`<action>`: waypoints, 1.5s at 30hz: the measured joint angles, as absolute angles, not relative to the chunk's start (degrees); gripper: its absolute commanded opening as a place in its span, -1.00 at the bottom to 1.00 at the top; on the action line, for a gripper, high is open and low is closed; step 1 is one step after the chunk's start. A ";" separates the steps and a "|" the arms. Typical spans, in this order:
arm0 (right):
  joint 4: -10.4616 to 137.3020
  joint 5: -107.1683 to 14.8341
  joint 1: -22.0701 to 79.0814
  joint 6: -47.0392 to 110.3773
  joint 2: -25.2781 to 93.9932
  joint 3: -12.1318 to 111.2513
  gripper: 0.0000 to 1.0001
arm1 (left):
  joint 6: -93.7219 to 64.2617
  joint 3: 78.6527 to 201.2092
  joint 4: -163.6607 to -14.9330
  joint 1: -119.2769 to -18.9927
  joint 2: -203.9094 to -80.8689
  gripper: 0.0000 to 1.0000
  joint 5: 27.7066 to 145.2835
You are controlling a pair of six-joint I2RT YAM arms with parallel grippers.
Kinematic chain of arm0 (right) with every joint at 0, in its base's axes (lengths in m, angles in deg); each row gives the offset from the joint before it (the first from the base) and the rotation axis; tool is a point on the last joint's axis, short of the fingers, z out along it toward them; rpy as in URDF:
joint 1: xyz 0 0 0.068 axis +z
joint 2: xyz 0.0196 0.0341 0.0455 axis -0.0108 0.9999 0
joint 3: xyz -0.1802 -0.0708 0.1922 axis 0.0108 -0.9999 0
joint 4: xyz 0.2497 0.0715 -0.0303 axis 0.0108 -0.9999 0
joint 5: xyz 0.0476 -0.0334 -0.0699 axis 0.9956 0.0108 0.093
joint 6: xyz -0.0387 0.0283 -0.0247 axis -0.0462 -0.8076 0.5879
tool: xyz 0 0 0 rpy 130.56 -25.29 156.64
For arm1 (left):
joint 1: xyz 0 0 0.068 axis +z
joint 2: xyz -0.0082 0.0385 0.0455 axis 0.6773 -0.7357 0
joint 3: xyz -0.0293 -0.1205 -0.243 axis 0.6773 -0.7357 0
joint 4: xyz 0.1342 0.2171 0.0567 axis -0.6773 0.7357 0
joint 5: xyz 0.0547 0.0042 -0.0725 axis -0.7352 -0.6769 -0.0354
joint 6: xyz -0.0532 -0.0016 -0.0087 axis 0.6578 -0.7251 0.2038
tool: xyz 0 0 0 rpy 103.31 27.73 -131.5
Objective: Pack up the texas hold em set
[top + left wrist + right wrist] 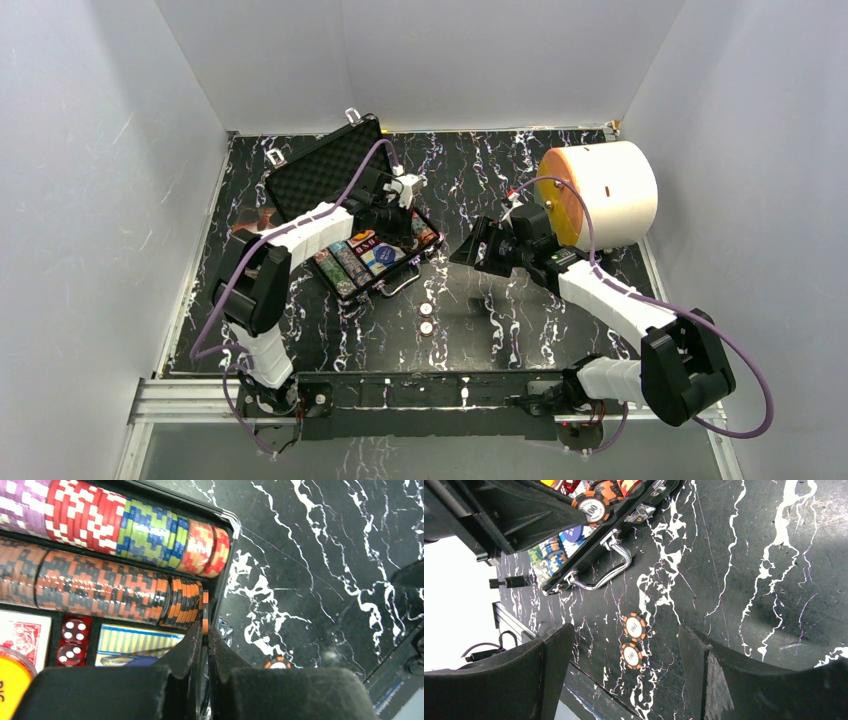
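Observation:
The black case (300,180) lies open, and its tray (222,555) holds rows of multicoloured chips (100,522), red dice (74,639), a blue deck (135,641) and a red deck (22,632). My left gripper (410,232) is over the tray's right end. It is shut (205,630) on an orange-black chip (205,611) held edge-on beside the orange row (185,602). That chip also shows in the right wrist view (591,506). My right gripper (470,250) is open and empty (624,630) behind and to the right of two loose 100 chips (634,626) (631,655) on the table.
A big white cylinder with an orange face (600,195) lies at the back right. The case's silver handle (604,570) points towards the loose chips (426,318). A yellow round button (10,682) sits in the tray. White walls enclose the black marble table (500,320).

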State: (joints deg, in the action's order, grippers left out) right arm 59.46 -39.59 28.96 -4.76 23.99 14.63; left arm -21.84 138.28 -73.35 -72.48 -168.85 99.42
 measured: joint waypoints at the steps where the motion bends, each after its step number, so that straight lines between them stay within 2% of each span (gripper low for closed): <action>1: 59.48 -39.46 28.96 -4.67 23.99 14.63 0.67 | -21.80 138.33 -73.52 -72.48 -169.31 -1.00 99.12; 17: 59.50 -38.54 28.96 -4.35 24.15 14.63 0.68 | -21.99 138.39 -73.70 -73.16 -169.87 -1.00 94.33; 23: 59.55 -38.17 28.96 -4.35 24.21 14.63 0.68 | -25.36 140.18 -72.47 -73.14 -169.92 -0.68 94.86; 33: 59.92 -37.14 28.96 -4.39 25.26 14.63 0.68 | -32.29 144.67 -68.30 -73.09 -172.50 -0.63 96.71; 40: 60.07 -35.90 28.96 -2.57 26.07 14.68 0.62 | -31.28 144.84 -67.49 -73.09 -172.32 -0.24 96.41; 43: 59.09 -35.79 29.51 -0.28 26.53 15.62 0.62 | -29.23 144.10 -68.80 -73.09 -169.85 -0.02 95.18; 45: 57.88 -36.79 30.38 1.21 26.64 16.86 0.61 | -27.02 141.02 -72.04 -73.09 -165.46 0.02 93.70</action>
